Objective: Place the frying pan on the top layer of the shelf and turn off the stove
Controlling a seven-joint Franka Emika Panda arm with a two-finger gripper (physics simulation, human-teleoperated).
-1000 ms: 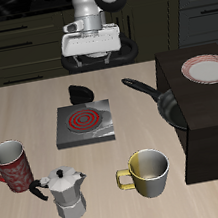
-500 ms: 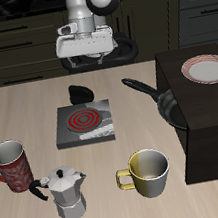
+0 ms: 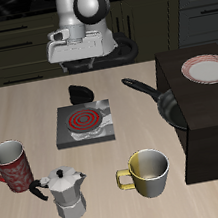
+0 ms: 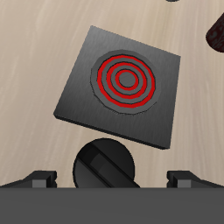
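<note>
The black frying pan lies partly inside the shelf, its long handle pointing back toward the stove's far side. The dark shelf stands at the table's edge and is far bigger than the pan. The grey stove has a red glowing coil and a black knob behind it. My gripper hangs open and empty high above the knob, well away from the pan. In the wrist view the stove and knob lie below my gripper, with its fingertips wide apart.
A white-and-red plate lies on the shelf's top. A red mug, a metal moka pot and a yellow-and-grey mug stand near the table's front edge. The red mug's side shows in the wrist view.
My gripper has moved sideways along the table's back, away from the shelf, and now hangs over the knob. Nothing on the table has moved.
</note>
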